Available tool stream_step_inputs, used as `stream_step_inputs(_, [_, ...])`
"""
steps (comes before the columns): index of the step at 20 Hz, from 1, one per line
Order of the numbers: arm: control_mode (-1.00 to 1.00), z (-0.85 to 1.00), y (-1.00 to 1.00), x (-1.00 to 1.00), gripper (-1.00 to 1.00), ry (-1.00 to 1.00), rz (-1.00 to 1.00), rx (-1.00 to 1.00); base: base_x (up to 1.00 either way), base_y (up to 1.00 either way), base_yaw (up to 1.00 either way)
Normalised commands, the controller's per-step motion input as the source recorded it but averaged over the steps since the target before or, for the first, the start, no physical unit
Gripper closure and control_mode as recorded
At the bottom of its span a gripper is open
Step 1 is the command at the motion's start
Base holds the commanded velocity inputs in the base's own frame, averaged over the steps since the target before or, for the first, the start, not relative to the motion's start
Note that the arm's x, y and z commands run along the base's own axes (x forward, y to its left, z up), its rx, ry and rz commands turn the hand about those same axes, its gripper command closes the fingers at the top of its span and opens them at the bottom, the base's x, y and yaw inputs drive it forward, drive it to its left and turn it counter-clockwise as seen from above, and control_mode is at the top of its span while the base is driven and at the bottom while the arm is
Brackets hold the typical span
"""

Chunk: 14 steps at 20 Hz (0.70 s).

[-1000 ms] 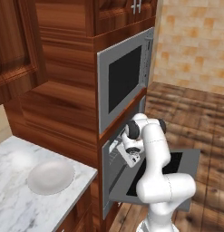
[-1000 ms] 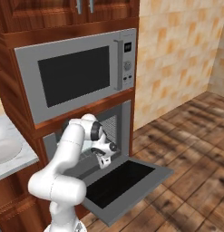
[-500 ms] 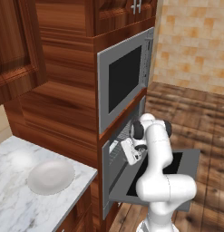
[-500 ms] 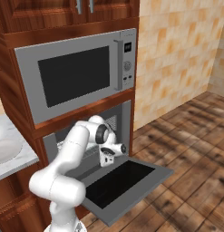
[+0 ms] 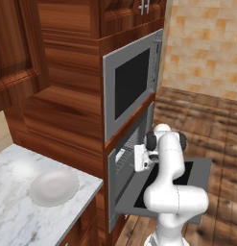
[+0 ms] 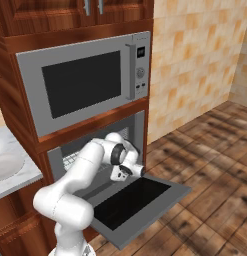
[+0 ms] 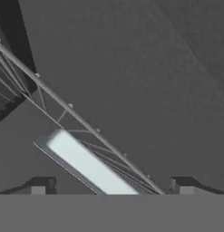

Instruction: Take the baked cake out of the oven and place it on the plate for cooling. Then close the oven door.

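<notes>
The oven [image 5: 123, 166] stands open under the microwave, its door [image 5: 199, 169] dropped flat with the dark window facing up. My gripper [image 5: 139, 160] hangs at the oven mouth above the door's hinge edge, also seen from the right [image 6: 122, 174]. In the hand view the gripper [image 7: 111, 186] is open, fingertips [image 7: 38, 186] wide apart with nothing between them, looking at a wire rack [image 7: 63, 108] and a pale baking tray [image 7: 86, 165]. The cake is hidden. The white plate [image 5: 53, 187] lies bare on the marble counter to the left.
A large grey microwave [image 6: 82, 82] sits directly above the oven cavity [image 6: 90, 152]. The lowered door [image 6: 145, 197] juts out over the wooden floor [image 6: 210, 165]. Wood cabinets flank the counter [image 5: 14, 216], where the plate's edge [image 6: 2, 167] shows.
The arm's elbow and wrist have swung a little to the right, away from the cabinet. The hand stays at the oven mouth. The jaws remain open.
</notes>
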Motion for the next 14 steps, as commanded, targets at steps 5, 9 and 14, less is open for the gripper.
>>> stream_step_inputs(5, [-1.00,0.55,0.17,-0.06,-1.00,0.55,-0.21,0.12,0.00,0.00,0.00])
stream_step_inputs(9, [-1.00,0.01,0.47,0.00,-1.00,0.64,-0.19,0.00,0.00,0.00,0.00])
stream_step_inputs(14, [-1.00,0.09,0.12,0.01,-1.00,0.40,-0.15,0.02,0.00,0.00,0.00])
